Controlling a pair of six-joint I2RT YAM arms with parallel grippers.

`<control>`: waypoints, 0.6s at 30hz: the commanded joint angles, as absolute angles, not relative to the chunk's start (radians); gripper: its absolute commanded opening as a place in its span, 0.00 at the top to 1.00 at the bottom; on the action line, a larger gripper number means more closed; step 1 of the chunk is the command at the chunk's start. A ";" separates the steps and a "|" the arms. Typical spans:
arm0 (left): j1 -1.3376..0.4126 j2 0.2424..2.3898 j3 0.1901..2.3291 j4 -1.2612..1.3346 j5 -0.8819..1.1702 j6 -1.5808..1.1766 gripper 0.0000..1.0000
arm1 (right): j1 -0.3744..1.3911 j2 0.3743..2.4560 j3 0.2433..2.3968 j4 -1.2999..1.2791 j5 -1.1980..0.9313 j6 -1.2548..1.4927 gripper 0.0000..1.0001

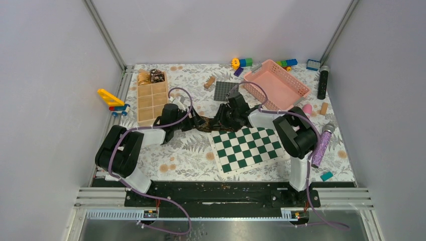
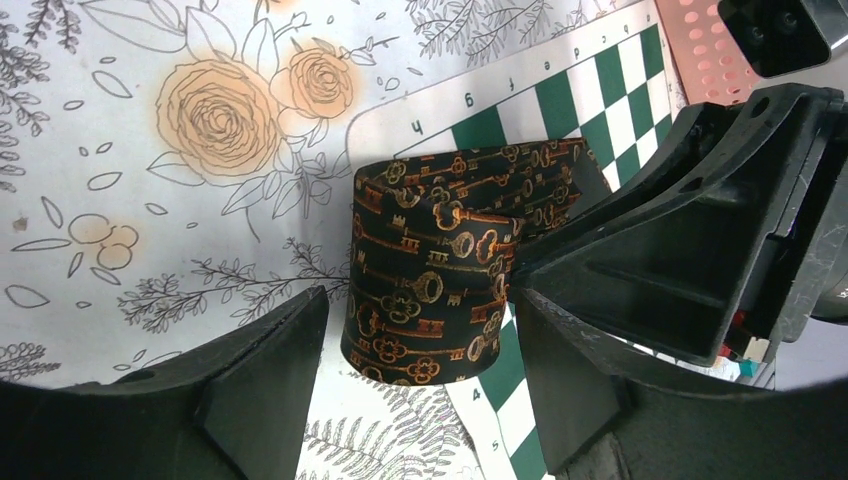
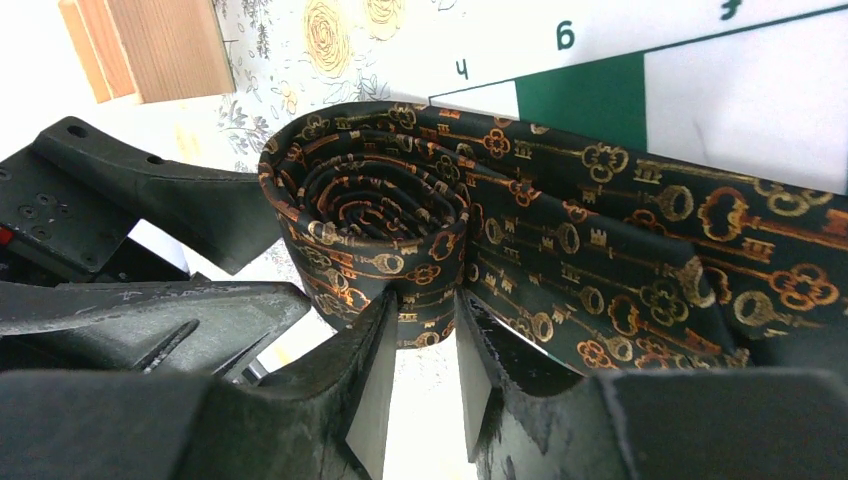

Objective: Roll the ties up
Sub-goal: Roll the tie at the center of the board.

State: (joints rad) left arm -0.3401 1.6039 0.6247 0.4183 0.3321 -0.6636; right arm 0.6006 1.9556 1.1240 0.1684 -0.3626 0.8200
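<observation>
I'm looking down on the floral table (image 1: 191,155), which is carrying a green-and-white chessboard mat (image 1: 246,148). At the mat's far-left corner my left tool (image 2: 420,300) is standing wide, a finger on each side of the coil. My right tool (image 3: 425,330) is sitting narrow, at the coil's edge. The key-patterned tie (image 2: 430,290) is lying partly rolled there, its loose tail resting over the mat's edge.

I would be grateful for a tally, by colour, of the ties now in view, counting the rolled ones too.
Golden tie: 1
Dark speckled tie: 1
Black tie with gold keys: 1
Total: 3
</observation>
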 commanded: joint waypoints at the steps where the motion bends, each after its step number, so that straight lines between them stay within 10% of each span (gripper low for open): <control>1: -0.328 1.578 0.607 0.478 0.325 -0.665 0.31 | 0.622 1.982 1.175 0.191 -0.389 0.838 0.66; 18: -0.319 1.620 0.587 0.557 0.367 -0.674 0.31 | 0.625 2.043 1.226 0.180 -0.374 0.867 0.66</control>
State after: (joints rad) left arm -0.3279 1.6054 0.5808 0.4717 0.3466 -0.6647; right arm 0.6102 2.0289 1.1946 0.1780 -0.3801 0.8677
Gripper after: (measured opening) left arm 0.693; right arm 0.342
